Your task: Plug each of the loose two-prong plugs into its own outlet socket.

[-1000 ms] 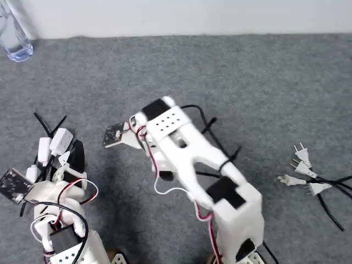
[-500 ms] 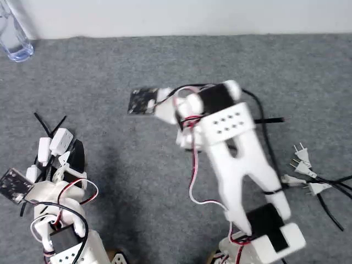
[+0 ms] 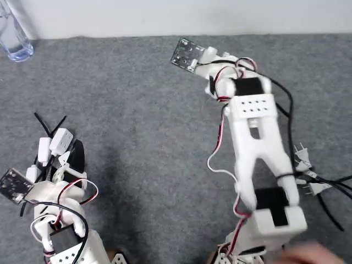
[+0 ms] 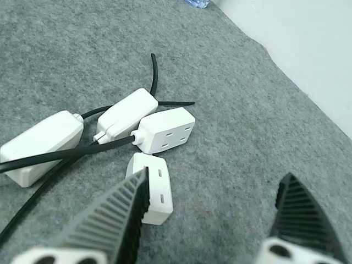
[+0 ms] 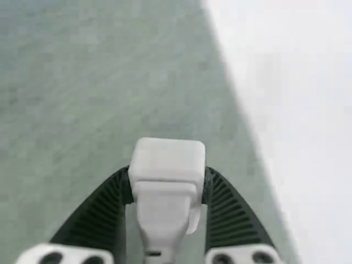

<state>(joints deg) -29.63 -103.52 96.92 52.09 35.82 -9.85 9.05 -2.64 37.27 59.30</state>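
My right gripper (image 5: 165,187) is shut on a white outlet socket block (image 5: 166,165), held above the grey carpet near its far edge. In the high view the right arm (image 3: 250,110) stretches toward the back of the table. Several loose two-prong plugs (image 3: 302,165) on black cords lie at the right, beside that arm's base. My left gripper (image 4: 212,220) stands open just above a cluster of white sockets (image 4: 165,129), nearest to a small one (image 4: 153,187). In the high view this cluster (image 3: 55,144) lies at the left, in front of the left arm.
Grey carpet (image 3: 137,110) covers the table, and a white wall (image 3: 165,16) bounds it at the back. A clear glass (image 3: 14,38) stands at the far left corner. Black cords (image 4: 49,157) run among the sockets.
The right arm has swung from the middle left toward the back and right, stretching out. The left arm has kept still.
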